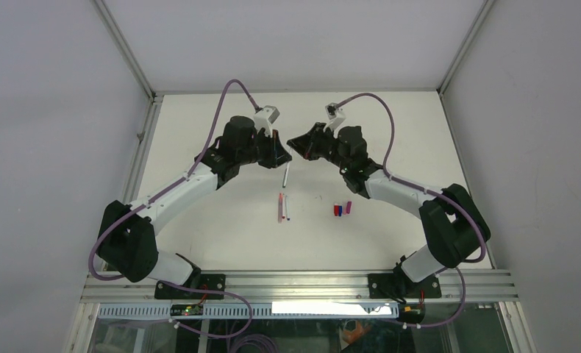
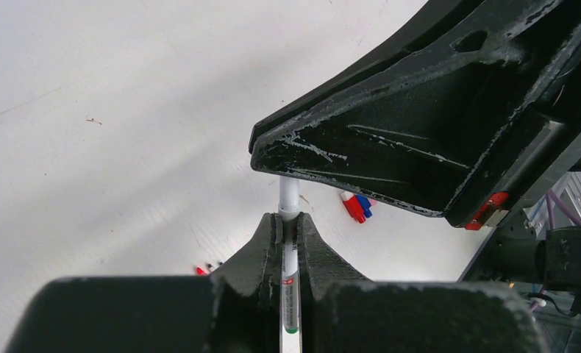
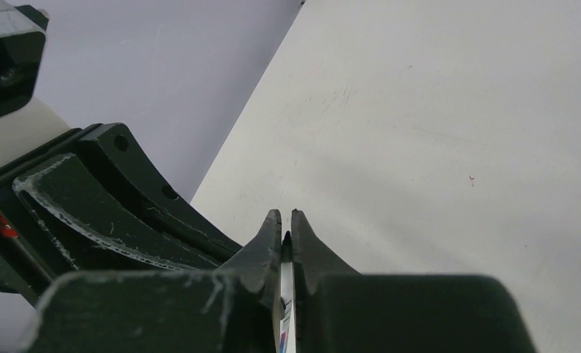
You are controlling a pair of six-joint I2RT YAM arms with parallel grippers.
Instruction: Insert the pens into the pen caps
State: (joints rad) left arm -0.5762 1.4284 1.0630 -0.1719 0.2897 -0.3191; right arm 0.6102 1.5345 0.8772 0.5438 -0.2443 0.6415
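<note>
**Pen held aloft, caps waiting**

Our left fingers (image 2: 313, 250) are clamped tight on a white pen (image 2: 289, 198), raised above the bench (image 1: 221, 220), beyond and left of the caps (image 1: 343, 209). Our right fingers (image 3: 309, 250) stand at a narrow slit around a thin white stick, seemingly that pen's far end. Next, one arm should probably let go and fetch a cap

White table (image 1: 221, 243), grey enclosure walls (image 1: 45, 110), aluminium rail (image 1: 295, 283) along the table's near edge
</note>
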